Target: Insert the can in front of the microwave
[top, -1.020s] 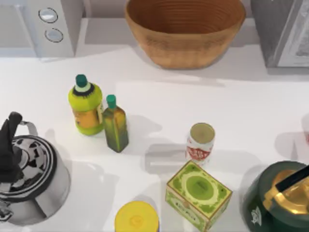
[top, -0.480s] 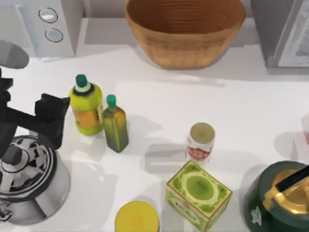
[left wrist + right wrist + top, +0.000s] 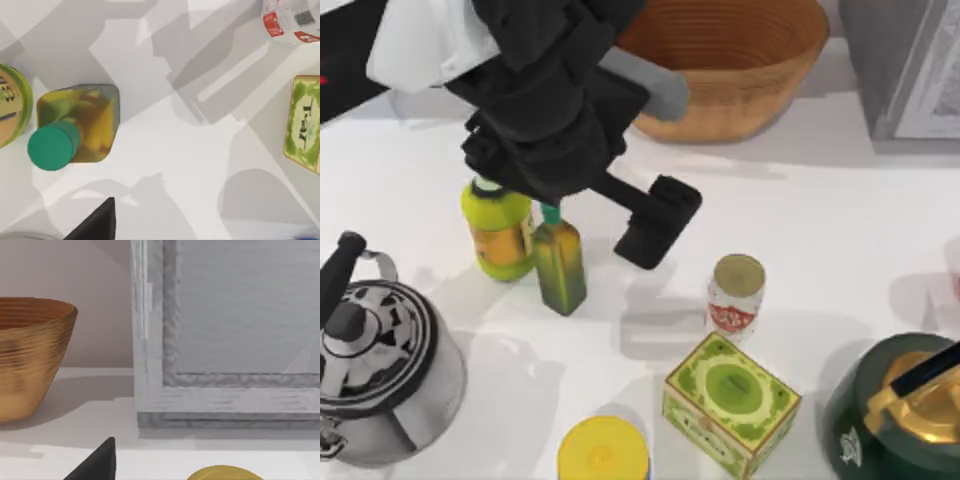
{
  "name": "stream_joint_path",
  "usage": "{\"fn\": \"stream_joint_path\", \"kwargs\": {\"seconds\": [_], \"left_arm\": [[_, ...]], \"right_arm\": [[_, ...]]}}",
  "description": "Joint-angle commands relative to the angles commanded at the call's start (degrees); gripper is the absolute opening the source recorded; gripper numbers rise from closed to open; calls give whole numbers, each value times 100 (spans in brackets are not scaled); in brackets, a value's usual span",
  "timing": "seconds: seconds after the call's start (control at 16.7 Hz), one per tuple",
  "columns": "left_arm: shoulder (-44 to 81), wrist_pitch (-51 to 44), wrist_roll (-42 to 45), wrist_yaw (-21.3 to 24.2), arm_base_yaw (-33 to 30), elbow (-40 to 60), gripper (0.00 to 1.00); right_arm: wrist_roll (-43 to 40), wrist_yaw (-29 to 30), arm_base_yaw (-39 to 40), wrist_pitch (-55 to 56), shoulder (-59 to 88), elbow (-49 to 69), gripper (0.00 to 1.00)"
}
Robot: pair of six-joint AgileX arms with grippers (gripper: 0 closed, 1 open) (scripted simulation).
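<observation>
The can (image 3: 735,295), a short white tin with a red emblem and a tan top, stands upright right of the table's middle; its edge also shows in the left wrist view (image 3: 292,20). My left arm reaches in from the upper left, and its gripper (image 3: 655,222) hangs above the table just left of and behind the can, apart from it. The arm hides the microwave at the back left. My right gripper (image 3: 97,465) is parked off at the right, facing the dark grey appliance.
A green-capped oil bottle (image 3: 558,258) and a yellow-green bottle (image 3: 498,225) stand under the left arm. A green box (image 3: 730,400) sits just in front of the can, beside a yellow-topped container (image 3: 603,450). Kettle (image 3: 375,360) front left, green teapot (image 3: 900,410) front right, basket (image 3: 740,70) and framed-door appliance (image 3: 905,60) at the back.
My left arm has swept in from the left edge and now spans the back left of the table, with its gripper near the can. No object has moved.
</observation>
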State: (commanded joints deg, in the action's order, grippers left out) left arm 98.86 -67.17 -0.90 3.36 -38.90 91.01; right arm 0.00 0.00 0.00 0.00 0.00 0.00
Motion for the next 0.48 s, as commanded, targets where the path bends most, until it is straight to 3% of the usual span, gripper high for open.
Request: {"fn": "stream_joint_path", "kwargs": {"seconds": [0.24, 0.48], "left_arm": [[2110, -1137, -78, 2, -552, 1928, 100], [3429, -1723, -147, -119, -886, 3451, 100]], "right_arm": [[0, 0, 0, 0, 0, 0, 100], [0, 0, 0, 0, 0, 0, 100]]}}
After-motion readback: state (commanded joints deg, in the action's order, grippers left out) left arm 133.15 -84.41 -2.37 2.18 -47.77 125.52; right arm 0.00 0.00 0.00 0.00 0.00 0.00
